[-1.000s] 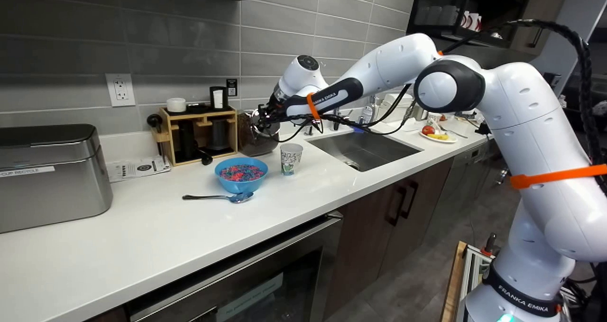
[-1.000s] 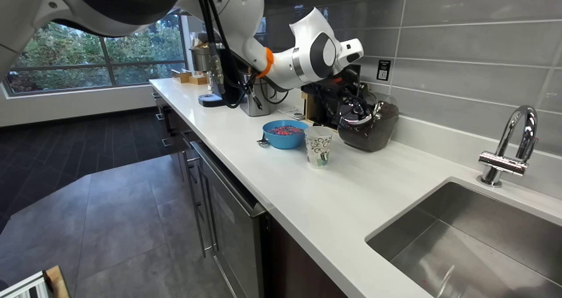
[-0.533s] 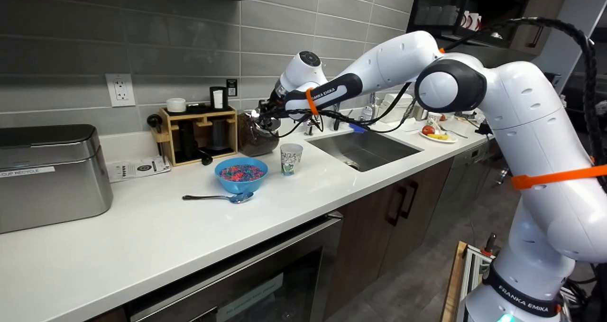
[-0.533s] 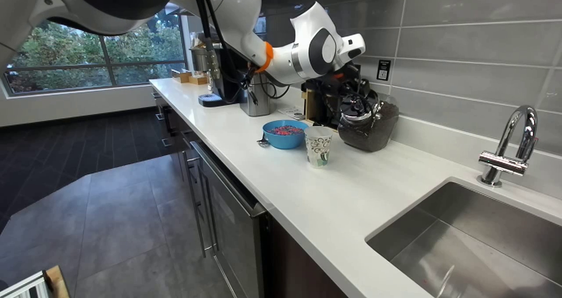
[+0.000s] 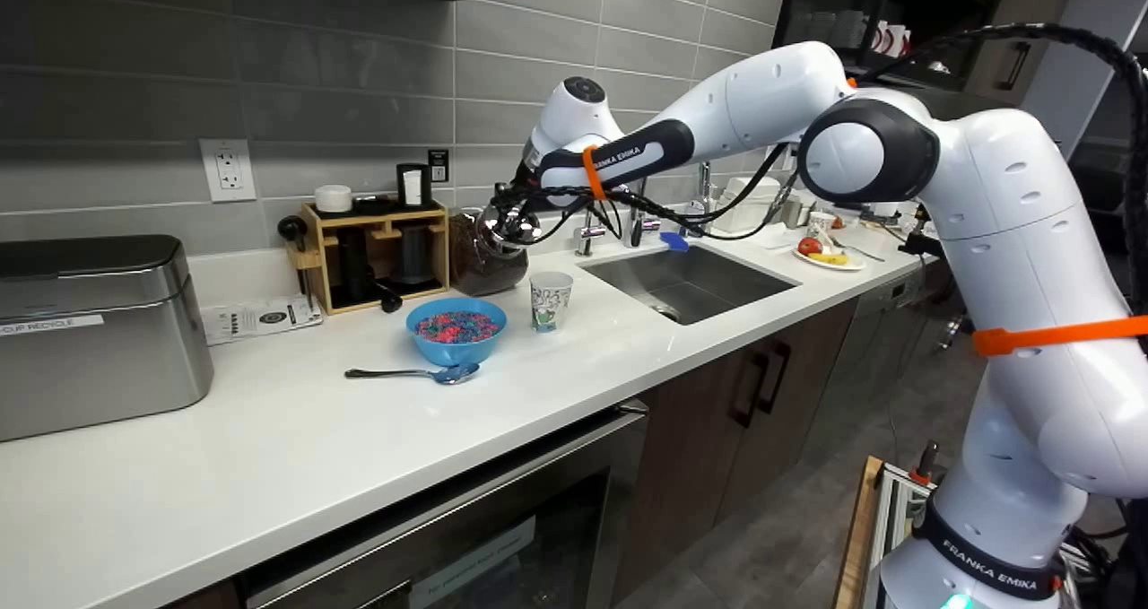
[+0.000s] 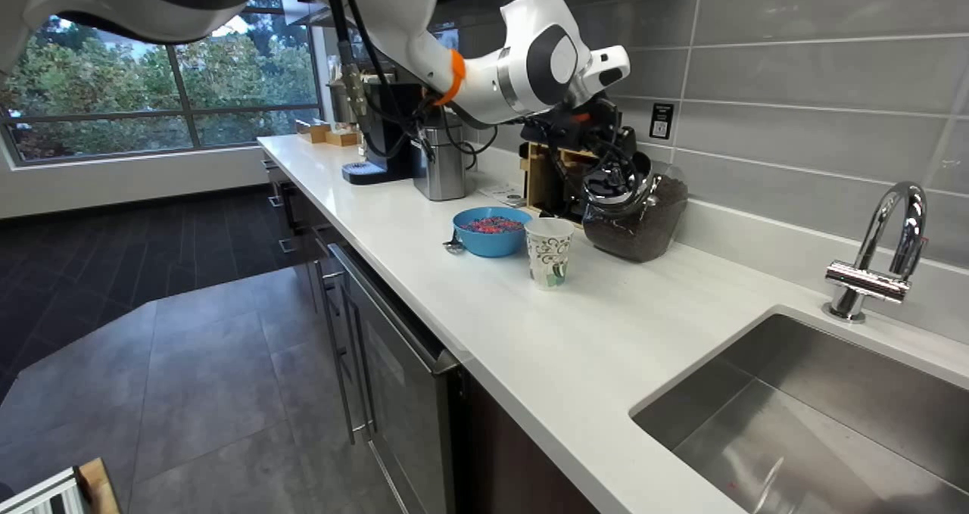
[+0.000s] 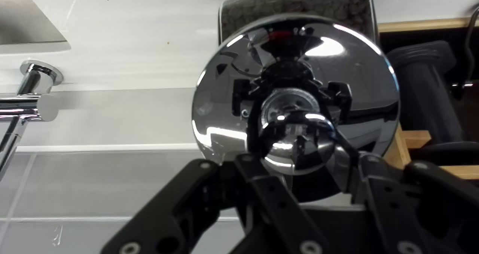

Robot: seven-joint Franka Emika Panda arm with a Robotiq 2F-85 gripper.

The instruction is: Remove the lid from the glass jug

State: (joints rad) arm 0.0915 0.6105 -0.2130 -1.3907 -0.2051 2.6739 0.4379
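Note:
The glass jug (image 5: 484, 273) stands against the wall and holds dark contents; it also shows in an exterior view (image 6: 640, 234) and in the wrist view (image 7: 299, 3). Its lid (image 7: 292, 100) is a round mirror-like chrome disc with a ball knob. The lid is at the jug's slanted mouth in both exterior views (image 5: 509, 228) (image 6: 615, 187). My gripper (image 7: 305, 151) has a finger on each side of the knob and looks shut on it. Reflections blur the contact. I cannot tell whether the lid's rim touches the jug. No jug handle is visible.
A wooden rack (image 5: 372, 223) stands right beside the jug. A patterned cup (image 5: 550, 302), a blue bowl (image 5: 456, 344) and a spoon (image 5: 417, 373) are in front. The sink (image 5: 686, 282) and chrome tap (image 6: 870, 272) lie to the other side. The tiled wall (image 6: 795, 82) is close behind.
The arm and gripper have risen a little in both exterior views. The chrome lid shows more fully below the gripper now. The jug's body, cup and bowl have not moved.

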